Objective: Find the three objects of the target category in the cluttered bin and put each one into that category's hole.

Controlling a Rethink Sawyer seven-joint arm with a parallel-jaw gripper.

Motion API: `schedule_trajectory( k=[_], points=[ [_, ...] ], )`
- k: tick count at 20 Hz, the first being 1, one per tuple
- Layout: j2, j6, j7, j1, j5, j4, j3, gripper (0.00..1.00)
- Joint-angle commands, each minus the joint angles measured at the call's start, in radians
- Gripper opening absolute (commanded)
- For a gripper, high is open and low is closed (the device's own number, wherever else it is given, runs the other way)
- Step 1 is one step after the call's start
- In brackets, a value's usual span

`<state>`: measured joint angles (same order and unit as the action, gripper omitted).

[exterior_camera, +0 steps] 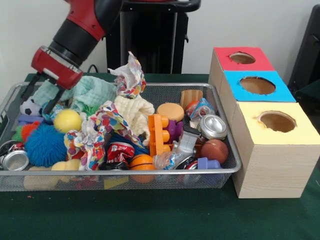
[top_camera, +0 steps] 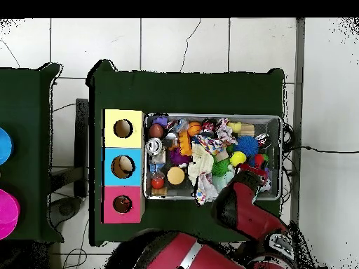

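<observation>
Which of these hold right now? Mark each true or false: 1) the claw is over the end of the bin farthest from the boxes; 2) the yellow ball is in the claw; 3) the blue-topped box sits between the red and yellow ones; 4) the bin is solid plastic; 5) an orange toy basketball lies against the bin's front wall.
1) True: the claw is at the end of the bin away from the boxes.
2) False: the yellow ball lies loose in the clutter beside it.
3) True: the blue-topped box is in the middle.
4) False: it is wire mesh.
5) True: the orange toy basketball is there.
</observation>
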<state>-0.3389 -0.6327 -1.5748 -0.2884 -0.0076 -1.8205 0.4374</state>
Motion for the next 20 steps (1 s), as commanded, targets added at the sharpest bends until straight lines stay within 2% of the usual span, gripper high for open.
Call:
schedule_trajectory(
  k=[1,4,7,12,16,20],
  points=[
    [-0.002,0.030,-0.163,-0.091,-0.176,0.226,-0.194,1.00],
    [-0.015,0.072,-0.164,-0.107,-0.214,0.244,-0.223,1.00],
    [-0.026,0.116,-0.162,-0.107,-0.210,0.244,-0.234,1.00],
    [-0.002,0.084,-0.178,-0.085,-0.163,0.231,-0.231,1.00],
    [0.026,0.116,-0.172,-0.095,-0.170,0.265,-0.258,1.00],
    [0.059,0.084,-0.185,-0.108,-0.174,0.278,-0.276,1.00]
  ],
)
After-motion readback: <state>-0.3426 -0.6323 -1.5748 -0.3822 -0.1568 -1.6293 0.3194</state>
